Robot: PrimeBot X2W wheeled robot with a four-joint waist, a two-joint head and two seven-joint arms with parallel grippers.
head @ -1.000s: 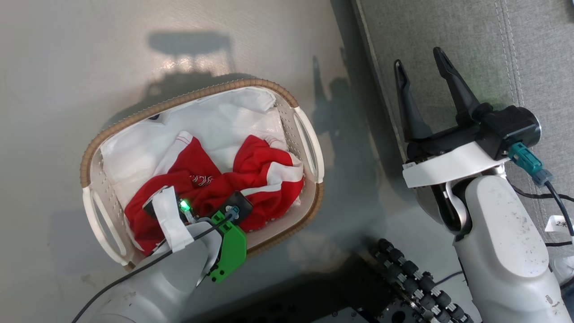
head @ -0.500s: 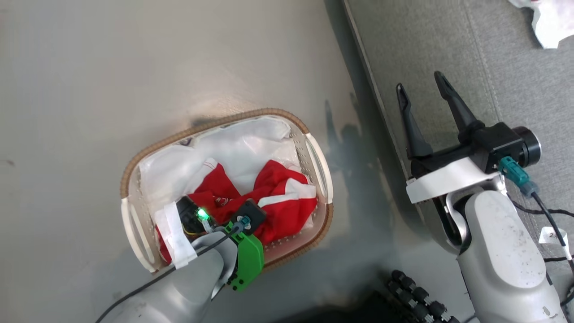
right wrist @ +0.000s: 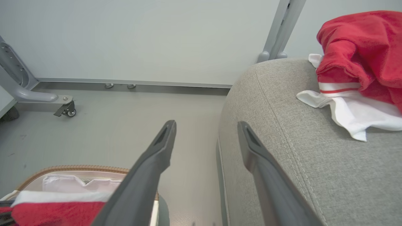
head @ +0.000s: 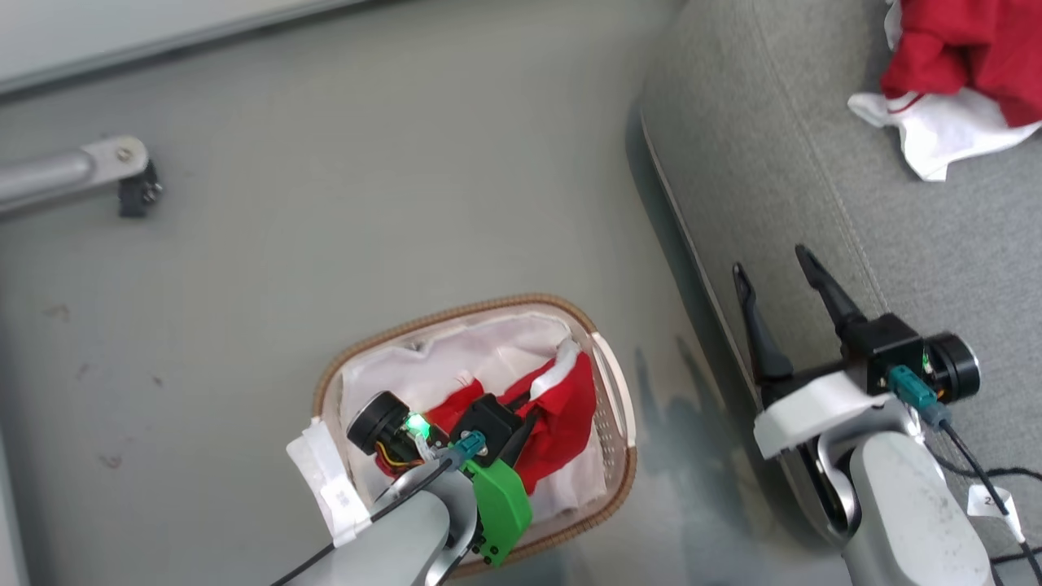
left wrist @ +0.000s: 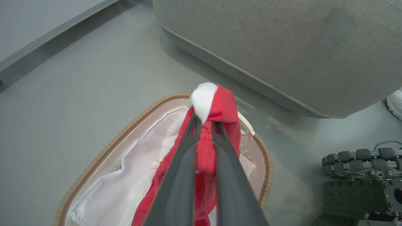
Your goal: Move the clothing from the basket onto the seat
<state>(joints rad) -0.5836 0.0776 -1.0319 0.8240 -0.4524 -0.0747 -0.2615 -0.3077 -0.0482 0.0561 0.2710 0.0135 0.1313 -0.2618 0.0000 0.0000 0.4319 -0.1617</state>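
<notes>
The cream basket [head: 616, 391] with its brown rim stands on the floor left of the grey sofa [head: 781, 163]. My left gripper [left wrist: 204, 124] is shut on a fold of a red-and-white garment [left wrist: 224, 106], which hangs from it above the basket [left wrist: 125, 133] and trails down onto the white liner [left wrist: 132, 175]. In the head view that garment [head: 566, 407] bunches at the basket's right side. My right gripper [head: 769, 264] stands open with nothing in it over the sofa's rounded edge [right wrist: 282, 150]. Another red-and-white garment [head: 961, 57] lies on the seat [right wrist: 355, 47].
A grey metal leg with a caster [head: 122, 171] stands on the floor at the far left, near the wall's baseboard [right wrist: 125, 83]. A grey post [right wrist: 282, 28] rises behind the sofa. My wheeled base [left wrist: 361, 169] and a white shoe [left wrist: 395, 102] sit near the sofa.
The head camera has swung, so the basket shows lower and smaller. My left gripper has risen from the pile with a red garment pinched in it. The right gripper stays open.
</notes>
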